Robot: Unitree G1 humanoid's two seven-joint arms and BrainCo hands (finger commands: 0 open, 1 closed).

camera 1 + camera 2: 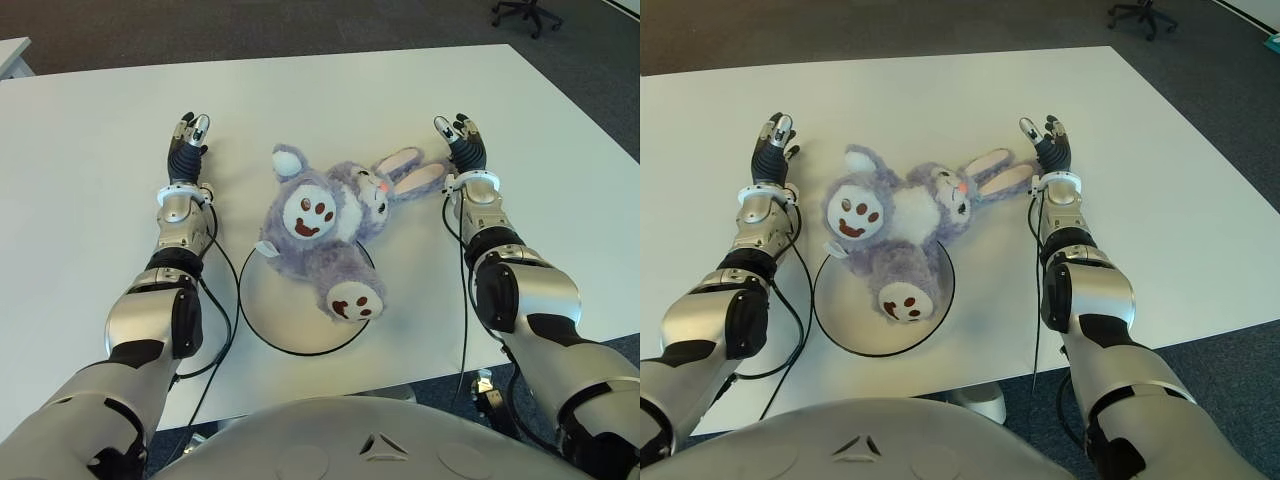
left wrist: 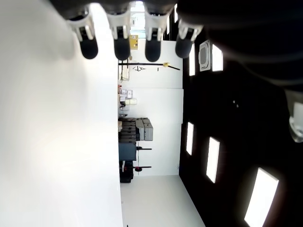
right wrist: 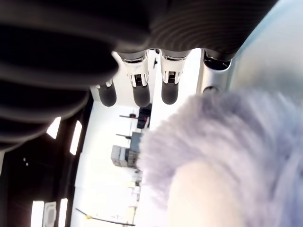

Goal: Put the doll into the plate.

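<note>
The round plate (image 1: 262, 318) sits nearest, with the bunny doll (image 1: 325, 222) lying partly on it. The left hand (image 1: 187, 140) and right hand (image 1: 460, 139) flank the doll, fingers spread, probably touching nothing.

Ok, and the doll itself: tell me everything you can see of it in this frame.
The doll is a plush rabbit of shaggy grey-purple fur, with long pink-lined ears, a white belly and white foot soles bearing brown pad marks. It lies sprawled on its back, lower body over the far part of the black-rimmed plate, head and ears out on the white table, towards the right hand. That hand shows open beside the ears; whether it touches them I cannot tell. The left hand is open and apart.
</note>
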